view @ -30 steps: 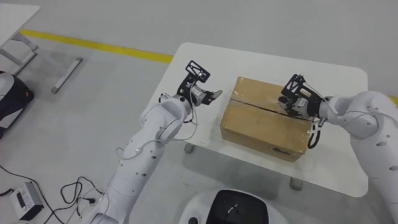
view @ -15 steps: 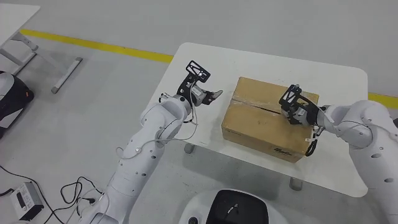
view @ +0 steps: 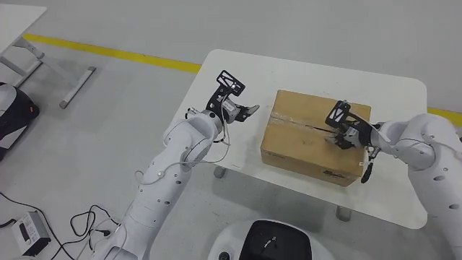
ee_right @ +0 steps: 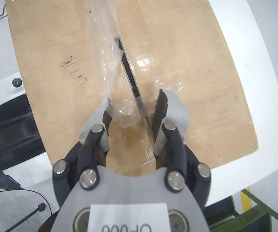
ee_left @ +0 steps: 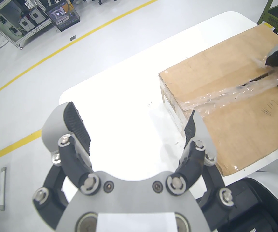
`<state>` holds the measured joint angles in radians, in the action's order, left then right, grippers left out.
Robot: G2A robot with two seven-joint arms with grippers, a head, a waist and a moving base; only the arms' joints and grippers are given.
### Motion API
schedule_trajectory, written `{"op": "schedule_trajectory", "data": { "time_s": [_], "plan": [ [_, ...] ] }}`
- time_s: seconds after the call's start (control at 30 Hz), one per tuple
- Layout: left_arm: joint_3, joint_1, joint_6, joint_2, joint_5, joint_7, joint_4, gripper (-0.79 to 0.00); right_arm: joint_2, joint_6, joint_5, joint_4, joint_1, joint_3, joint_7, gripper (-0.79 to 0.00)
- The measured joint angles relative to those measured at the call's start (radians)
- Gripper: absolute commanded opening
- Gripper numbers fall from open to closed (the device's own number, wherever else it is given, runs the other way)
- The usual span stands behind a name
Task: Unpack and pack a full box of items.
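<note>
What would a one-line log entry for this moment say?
box: flaps down, on table | right gripper: at top seam, opening around clear tape | left gripper: open, empty, beside box

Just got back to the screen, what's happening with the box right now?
The right gripper sits at the cardboard box's top seam, opening around a bunched strip of clear tape that is lifted off the flaps. A dark gap shows along the seam, but the flaps lie flat. The left gripper hangs open over the white table beside the box, holding nothing.
</note>
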<state>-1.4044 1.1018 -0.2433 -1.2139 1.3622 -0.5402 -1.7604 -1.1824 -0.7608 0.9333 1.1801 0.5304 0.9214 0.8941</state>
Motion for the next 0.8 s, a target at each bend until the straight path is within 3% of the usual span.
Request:
{"op": "schedule_trajectory", "data": {
  "time_s": [0.6,0.8],
  "plan": [
    [0.01,-0.006,-0.001,0.002,-0.004,0.0,0.005,0.0,0.06,0.031,-0.028,0.115,0.062,0.152,0.035,0.0],
    [0.008,-0.006,-0.005,0.004,-0.005,0.002,0.008,0.0,0.087,-0.109,-0.159,0.124,0.115,0.225,-0.005,-0.123]
  ]
}}
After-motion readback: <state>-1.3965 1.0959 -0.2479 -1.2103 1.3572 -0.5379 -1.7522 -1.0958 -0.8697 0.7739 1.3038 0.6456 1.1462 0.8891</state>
